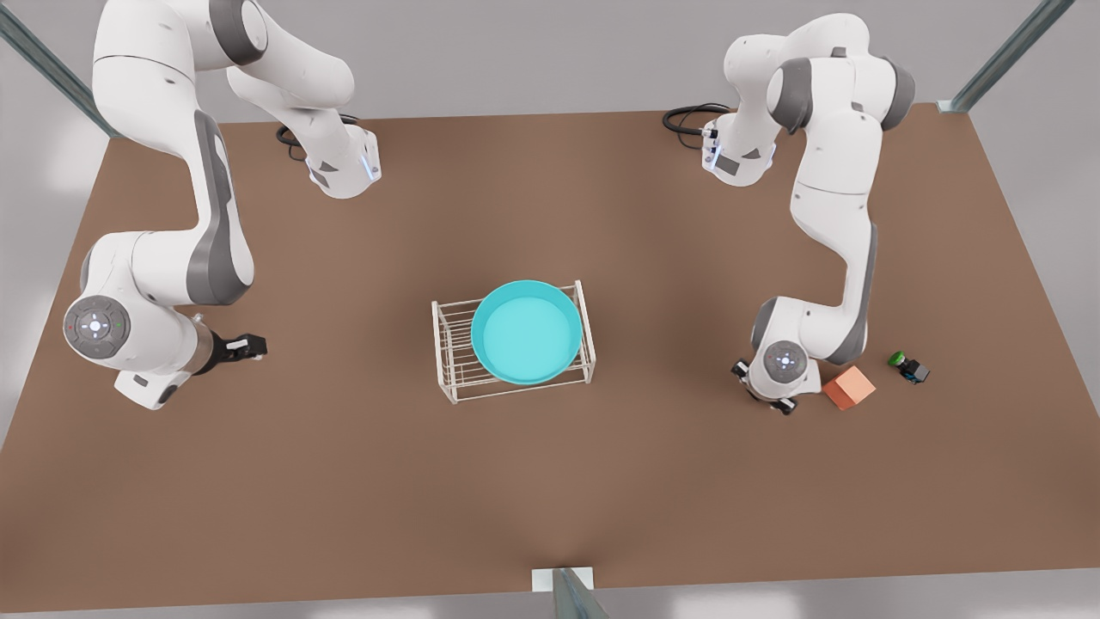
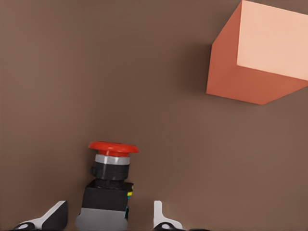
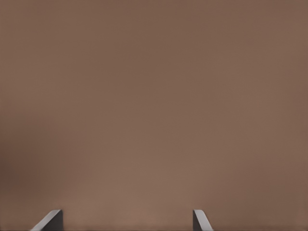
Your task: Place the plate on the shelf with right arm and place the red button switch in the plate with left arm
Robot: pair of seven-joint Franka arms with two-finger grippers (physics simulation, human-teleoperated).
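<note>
Brown table [image 1: 550, 481]: red button switch [image 2: 111, 166] stands between the spread left gripper [image 2: 109, 219] fingers; right gripper [image 3: 127, 221] hovers apart at front view's left.

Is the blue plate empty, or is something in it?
Empty. The plate sits on the shelf, showing only bare turquoise inside; the red button switch is on the table.
</note>
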